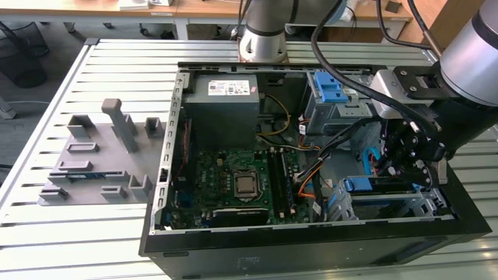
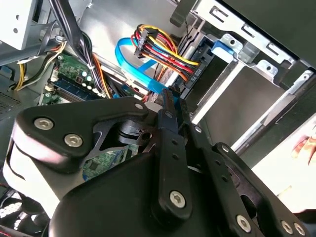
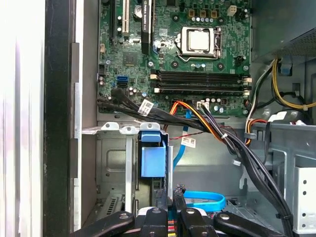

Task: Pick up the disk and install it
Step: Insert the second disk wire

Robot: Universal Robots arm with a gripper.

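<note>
The disk sits inside the drive cage at the front corner of the open computer case. Its blue bracket end faces the motherboard, and the silver body is mostly hidden. The bracket end also appears in the first wrist view. My gripper hangs just above the cage, beside that end. Its fingers are drawn close together with something thin most likely between them. The tips are next to a blue data cable and a black plug with coloured wires at the cage.
The motherboard and the grey power-supply box fill the rest of the case. A blue latch tops the upper bay. Black cable bundles cross beside the cage. A grey fixture lies on the slatted table at the exterior view's left.
</note>
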